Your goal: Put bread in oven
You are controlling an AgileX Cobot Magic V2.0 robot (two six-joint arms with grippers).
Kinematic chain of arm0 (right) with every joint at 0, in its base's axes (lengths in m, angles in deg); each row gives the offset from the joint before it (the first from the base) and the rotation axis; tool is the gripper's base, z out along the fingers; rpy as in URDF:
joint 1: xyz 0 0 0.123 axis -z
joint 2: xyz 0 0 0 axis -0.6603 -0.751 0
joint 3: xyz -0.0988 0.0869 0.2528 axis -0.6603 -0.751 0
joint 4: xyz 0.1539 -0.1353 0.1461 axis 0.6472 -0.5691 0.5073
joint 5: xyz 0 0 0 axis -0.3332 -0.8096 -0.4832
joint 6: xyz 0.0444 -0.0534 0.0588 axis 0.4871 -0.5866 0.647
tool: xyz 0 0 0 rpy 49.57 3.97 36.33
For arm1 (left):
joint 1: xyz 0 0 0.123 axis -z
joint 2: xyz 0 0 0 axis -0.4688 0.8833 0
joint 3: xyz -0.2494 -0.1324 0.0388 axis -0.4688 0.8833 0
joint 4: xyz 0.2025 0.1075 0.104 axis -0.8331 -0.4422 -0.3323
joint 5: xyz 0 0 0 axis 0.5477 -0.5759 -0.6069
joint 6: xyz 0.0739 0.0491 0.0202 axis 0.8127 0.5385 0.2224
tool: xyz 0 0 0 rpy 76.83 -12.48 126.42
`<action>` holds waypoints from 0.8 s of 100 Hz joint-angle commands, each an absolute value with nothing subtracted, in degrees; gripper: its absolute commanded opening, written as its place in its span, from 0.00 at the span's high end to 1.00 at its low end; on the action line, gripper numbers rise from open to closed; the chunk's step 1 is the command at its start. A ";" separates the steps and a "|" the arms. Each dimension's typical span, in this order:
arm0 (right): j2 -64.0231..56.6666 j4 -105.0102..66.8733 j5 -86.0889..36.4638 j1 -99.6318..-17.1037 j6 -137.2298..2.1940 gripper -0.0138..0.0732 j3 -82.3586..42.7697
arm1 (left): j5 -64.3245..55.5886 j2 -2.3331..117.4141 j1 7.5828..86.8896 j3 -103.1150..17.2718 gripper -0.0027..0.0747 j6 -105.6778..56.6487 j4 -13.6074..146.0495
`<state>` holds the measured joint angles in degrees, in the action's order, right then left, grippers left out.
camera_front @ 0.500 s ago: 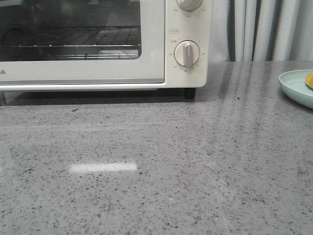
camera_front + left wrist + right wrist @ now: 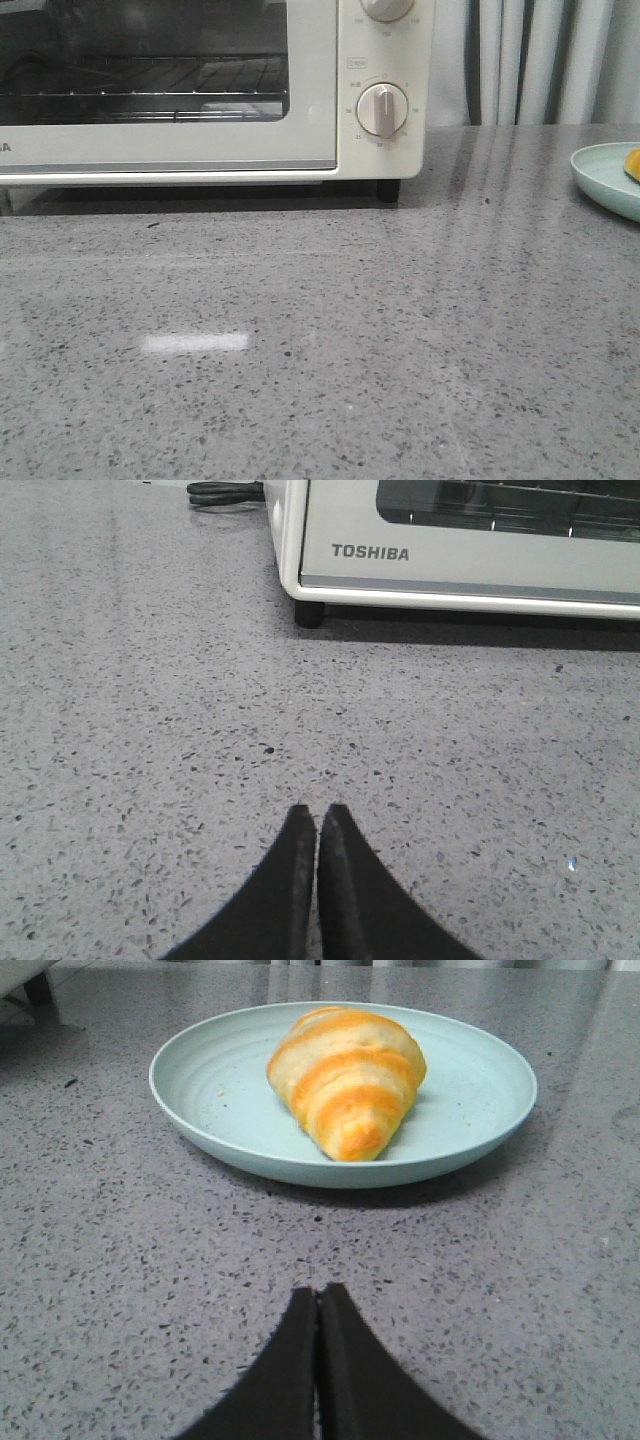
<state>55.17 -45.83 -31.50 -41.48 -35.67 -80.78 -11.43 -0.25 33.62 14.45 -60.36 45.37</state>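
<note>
The bread, a golden-brown croissant with cream stripes, lies on a pale green plate in the right wrist view; only its tip shows at the front view's right edge. The cream-white oven stands at the back left with its glass door closed and a wire rack behind it; its lower front shows in the left wrist view. My right gripper is shut and empty, over the counter short of the plate. My left gripper is shut and empty, over the counter short of the oven.
The grey speckled counter fills the foreground. The plate's rim sits at the right edge. Round white knobs are on the oven's right panel. A dark cable lies beside the oven. Curtains hang behind.
The bright reflection on the counter has become shorter and dimmer. Nothing else has visibly moved.
</note>
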 commanded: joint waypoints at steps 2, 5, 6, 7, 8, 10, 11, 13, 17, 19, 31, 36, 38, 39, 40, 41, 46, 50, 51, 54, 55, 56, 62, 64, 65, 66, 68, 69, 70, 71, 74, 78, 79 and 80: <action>56.46 -46.85 -29.83 -41.29 -36.24 0.92 -81.51 | -8.93 -1.94 33.49 15.77 0.99 -60.88 45.51; 56.46 -46.85 -29.83 -41.29 -36.24 0.92 -81.51 | -8.93 -1.94 33.49 15.77 0.99 -60.88 45.51; 56.46 -46.85 -29.83 -41.29 -36.24 0.92 -81.51 | -8.93 -1.94 33.49 15.77 0.99 -60.88 45.51; 56.46 -46.85 -29.83 -41.29 -36.24 0.92 -81.51 | -8.93 -1.94 33.49 15.77 0.99 -60.88 45.51; 56.46 -46.85 -29.83 -41.29 -36.24 0.92 -81.51 | -8.93 -1.94 33.49 15.77 0.99 -60.88 45.51; 56.46 -46.85 -29.83 -41.29 -36.24 0.92 -81.51 | -8.93 -1.94 33.49 15.77 0.99 -60.88 45.51; 56.46 -46.85 -29.83 -41.29 -36.24 0.92 -81.51 | -8.93 -1.94 33.49 15.77 0.99 -60.88 45.51; 56.46 -46.85 -29.83 -41.29 -36.24 0.92 -81.51 | -8.93 -1.94 33.49 15.77 0.99 -60.88 45.51; 56.46 -46.85 -29.83 -41.29 -36.24 0.92 -81.51 | -8.93 -1.94 33.49 15.77 0.99 -60.88 45.51; 56.46 -46.85 -29.83 -41.29 -36.24 0.92 -81.51 | -8.93 -1.94 33.49 15.77 0.99 -60.88 45.51; 56.46 -46.85 -29.83 -41.29 -36.24 0.92 -81.51 | -8.93 -1.94 33.49 15.77 0.99 -60.88 45.51; 56.46 -46.85 -29.83 -41.29 -36.24 0.92 -81.51 | -8.93 -1.94 33.49 15.77 0.99 -60.88 45.51; 56.46 -46.85 -29.83 -41.29 -36.24 0.92 -81.51 | -8.93 -1.94 33.49 15.77 0.99 -60.88 45.51; 56.46 -46.85 -29.83 -41.29 -36.24 0.92 -81.51 | -8.93 -1.94 33.49 15.77 0.99 -60.88 45.51; 56.46 -46.85 -29.83 -41.29 -36.24 0.92 -81.51 | -8.93 -1.94 33.49 15.77 0.99 -60.88 45.51; 56.46 -46.85 -29.83 -41.29 -36.24 0.92 -81.51 | -8.93 -1.94 33.49 15.77 0.99 -60.88 45.51; 56.46 -46.85 -29.47 -41.29 -36.24 0.92 -81.51 | -8.93 -1.94 33.49 15.77 0.99 -60.88 45.51; 56.46 -46.85 -29.06 -41.29 -36.24 0.92 -81.51 | -8.93 -1.94 33.49 15.77 0.99 -60.88 45.51; 56.46 -46.85 -29.07 -41.29 -36.24 0.92 -81.51 | -8.93 -1.94 33.49 15.77 0.99 -60.88 45.51; 56.46 -46.85 -28.93 -41.29 -36.24 0.92 -81.51 | -8.82 -1.94 33.49 15.77 0.99 -60.88 45.51; 56.46 -47.00 -28.65 -41.29 -36.24 0.92 -81.51 | -8.83 -1.94 33.49 15.77 0.99 -60.88 45.51; 56.46 -47.01 -28.64 -41.29 -36.24 0.92 -81.51 | -8.83 -1.94 33.49 15.77 0.99 -60.88 45.51; 56.46 -47.13 -26.04 -41.29 -36.24 0.92 -81.51 | -8.53 -1.94 33.49 15.77 0.99 -60.88 45.40; 56.46 -47.13 -24.45 -41.29 -36.24 0.92 -81.51 | -7.97 -1.94 33.49 15.77 0.99 -60.88 45.40; 56.46 -47.13 -23.81 -41.29 -36.24 0.92 -81.51 | -7.97 -1.94 33.49 15.77 0.99 -60.88 45.40; 56.46 -47.13 -22.46 -41.29 -36.24 0.92 -81.51 | -7.47 -1.94 33.49 15.77 0.99 -60.88 45.53; 56.46 -47.13 -21.04 -41.29 -36.24 0.92 -81.51 | -6.55 -1.94 33.49 15.77 0.99 -60.88 46.11; 56.46 -47.13 -19.50 -41.29 -36.24 0.92 -81.51 | -6.19 -1.94 33.49 15.77 0.99 -60.88 46.73; 56.46 -47.13 -18.71 -41.29 -36.24 0.92 -81.51 | -5.78 -1.94 33.49 15.77 0.99 -60.88 47.08; 56.46 -47.13 -17.10 -41.29 -36.24 0.92 -81.51 | -4.96 -1.94 33.49 15.77 0.99 -60.88 47.41; 56.46 -47.13 -13.89 -41.29 -36.24 0.92 -81.51 | -3.13 -1.94 33.49 15.77 0.99 -60.88 49.56; 56.46 -47.13 -8.97 -41.29 -36.24 0.92 -81.51 | -0.25 -1.94 33.49 15.77 0.99 -60.88 52.36; 56.46 -47.13 -8.14 -41.29 -36.24 0.92 -81.51 | 0.24 -1.94 33.49 15.77 0.99 -60.88 53.63; 56.46 -47.13 -6.48 -41.29 -36.24 0.92 -81.51 | 1.20 -1.94 33.49 15.77 0.99 -60.88 54.28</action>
<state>55.17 -46.26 -21.39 -41.48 -35.67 -80.78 -8.30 -0.25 33.62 14.45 -60.36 48.61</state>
